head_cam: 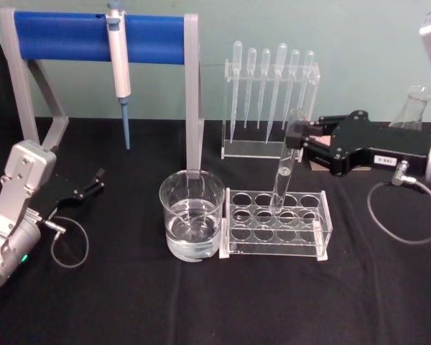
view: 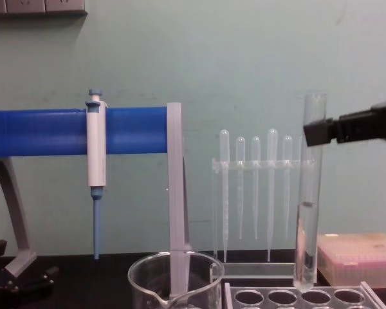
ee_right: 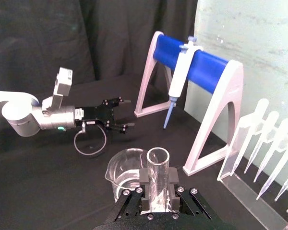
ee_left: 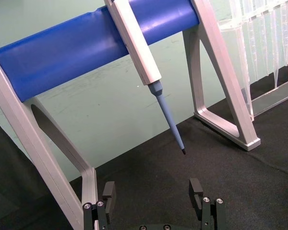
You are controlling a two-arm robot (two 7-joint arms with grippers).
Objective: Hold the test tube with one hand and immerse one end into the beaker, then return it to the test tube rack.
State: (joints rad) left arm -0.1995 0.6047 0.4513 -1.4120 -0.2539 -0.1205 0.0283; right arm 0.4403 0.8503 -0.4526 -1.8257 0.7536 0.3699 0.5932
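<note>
Right pincer (head_cam: 295,136) grips upright tube (head_cam: 281,183) near its rim, apparently just above the rack (head_cam: 273,249); beaker (head_cam: 175,215) leftward; left pincer (head_cam: 93,184) open, parked.

Clear glass tube (head_cam: 282,172) hangs near upright, clamped just below its open rim in the right tool (head_cam: 296,135), rounded end just over the rack (head_cam: 273,249). Wide beaker (head_cam: 192,215), part-filled with clear liquid, stands just left of the rack.

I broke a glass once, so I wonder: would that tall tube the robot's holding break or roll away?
Probably fragile: the test tube looks like thin clear glass. Likely slippery too: the right gripper pinches its smooth wall near the rim. Round and long, it would probably roll if laid flat.
</note>
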